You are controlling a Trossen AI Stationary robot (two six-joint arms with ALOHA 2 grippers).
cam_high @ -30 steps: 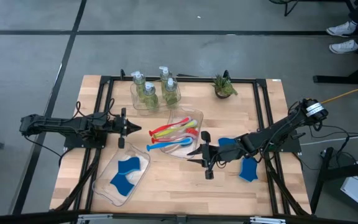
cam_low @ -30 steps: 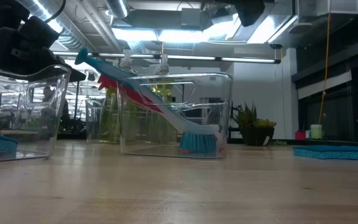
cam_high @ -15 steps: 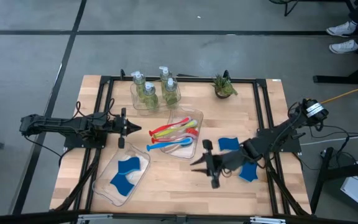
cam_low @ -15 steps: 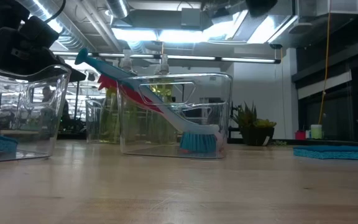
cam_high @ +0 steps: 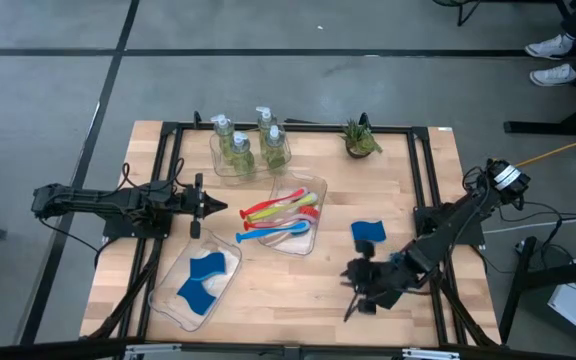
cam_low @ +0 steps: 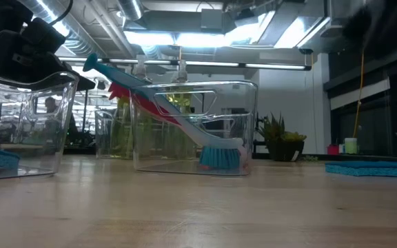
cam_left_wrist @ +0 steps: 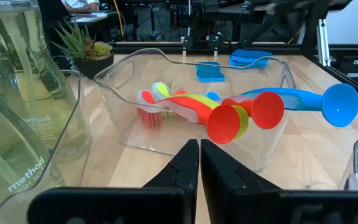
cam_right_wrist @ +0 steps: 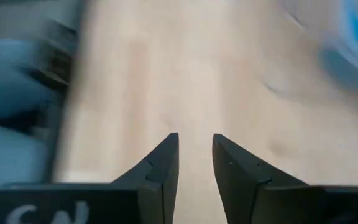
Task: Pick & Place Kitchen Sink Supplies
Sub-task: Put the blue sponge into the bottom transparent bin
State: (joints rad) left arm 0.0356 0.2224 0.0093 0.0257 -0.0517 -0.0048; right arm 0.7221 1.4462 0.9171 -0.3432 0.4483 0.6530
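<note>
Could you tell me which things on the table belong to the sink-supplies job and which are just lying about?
Job:
pump bottles
brushes
sponges in the tray
loose sponge

Lying about:
plant
clear trays

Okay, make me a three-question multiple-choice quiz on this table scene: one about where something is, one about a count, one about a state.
1. Where is the potted plant?
A. inside a tray
B. on the bare table, near its far edge
C. in the right gripper

2. How many pump bottles stand in the far tray?
A. one
B. four
C. five

3. How are the left gripper fingers?
A. shut, holding nothing
B. clamped on a brush
C. wide open

Answers:
1 B, it stands on the wood apart from the trays.
2 B, four pump heads show from above.
3 A, the left wrist view shows the fingers together, short of the brush tray.
</note>
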